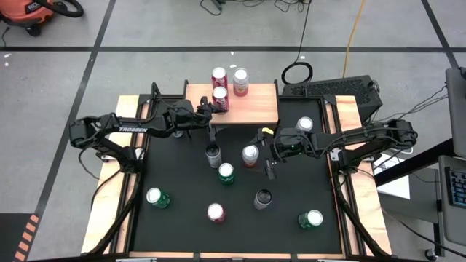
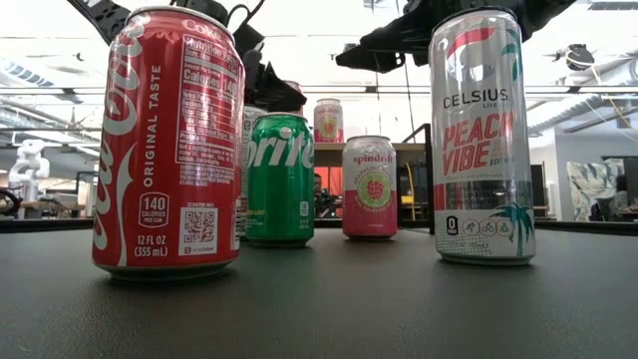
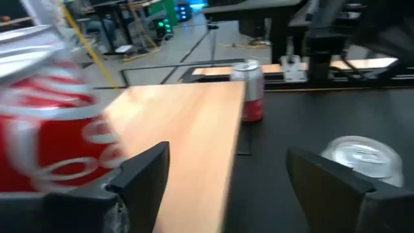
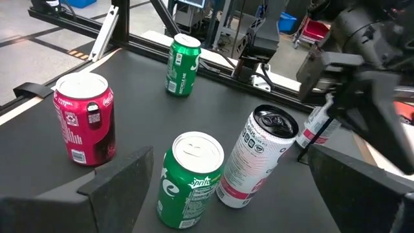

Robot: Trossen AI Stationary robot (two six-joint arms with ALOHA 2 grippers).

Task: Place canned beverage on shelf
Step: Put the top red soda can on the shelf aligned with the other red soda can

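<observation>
Wooden-topped, black-legged shelf [image 1: 247,105] at the surface's far edge already carries three cans; the red cola can [image 1: 220,100] stands a little left of its middle. Left hand [image 1: 209,110] sits beside it, fingers released. Right hand [image 1: 267,148] hangs spread mid-surface over the black mat [image 1: 182,175], where more cans wait.

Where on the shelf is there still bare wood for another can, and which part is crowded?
The shelf is bare across its right half, from the pink can to its right edge. Its middle is crowded: two red cans stand there, with the open left gripper right beside them. The right gripper hangs open over the black mat.
</observation>
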